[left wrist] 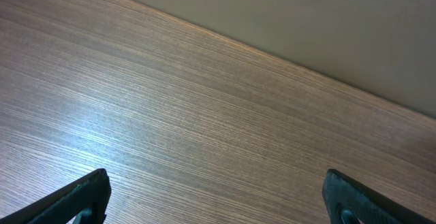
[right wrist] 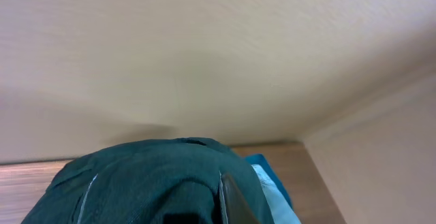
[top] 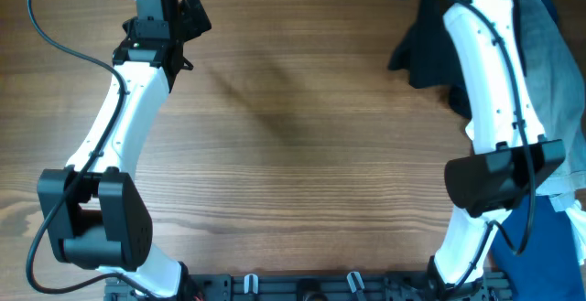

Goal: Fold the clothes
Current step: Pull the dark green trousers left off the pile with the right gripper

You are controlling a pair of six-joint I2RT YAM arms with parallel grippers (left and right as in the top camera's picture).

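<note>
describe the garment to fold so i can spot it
At the far right corner of the wooden table, clothes are piled. The black garment hangs in the air from the white right arm; its neighbours are pale denim and blue cloth.

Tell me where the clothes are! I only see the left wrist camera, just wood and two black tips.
Observer: The black garment hangs above the far right corner of the table.
Operator: Is anybody holding it?
Observer: Yes, the right tool is shut on a bunch of it.
Operator: And my tips?
Observer: Your left tool is open over bare wood at the far left, apart from the garment.
</note>
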